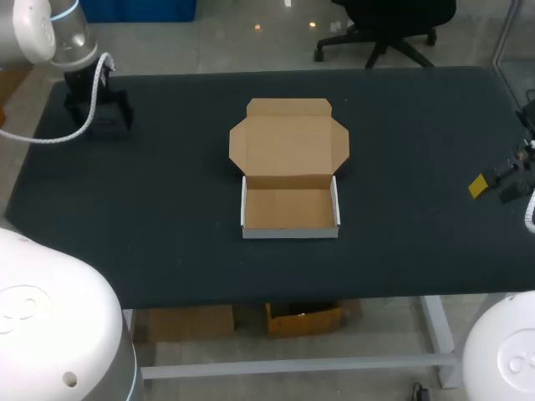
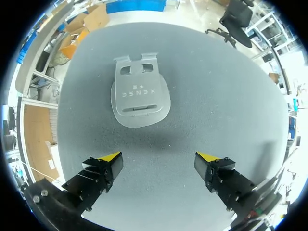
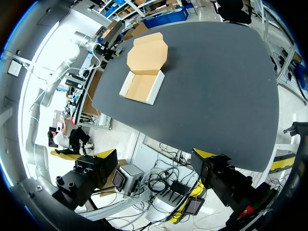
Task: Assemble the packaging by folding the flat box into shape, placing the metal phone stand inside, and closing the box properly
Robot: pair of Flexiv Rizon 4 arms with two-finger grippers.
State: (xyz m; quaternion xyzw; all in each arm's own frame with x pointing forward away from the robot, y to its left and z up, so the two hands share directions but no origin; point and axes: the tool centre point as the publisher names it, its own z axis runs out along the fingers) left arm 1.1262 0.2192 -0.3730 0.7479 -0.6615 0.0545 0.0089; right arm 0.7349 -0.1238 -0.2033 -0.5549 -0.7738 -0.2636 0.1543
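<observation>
From above, the box (image 1: 290,209) is sitting mid-tabletop (image 1: 167,209), tray folded and lid lying open. At the left wrist, the left hand (image 2: 158,157) is hovering released, with the phone stand (image 2: 140,94) lying flat just ahead; grasping it looks next. At the right wrist, the right hand (image 3: 156,154) is hanging released high over the tabletop's right side.

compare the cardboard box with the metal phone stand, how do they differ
The brown cardboard box is angular, walls raised and lid open; the grey metal phone stand is rounded and lies flat. The box sits alone mid-table; the stand lies ahead of the open left tool. Both rest on the dark table.
</observation>
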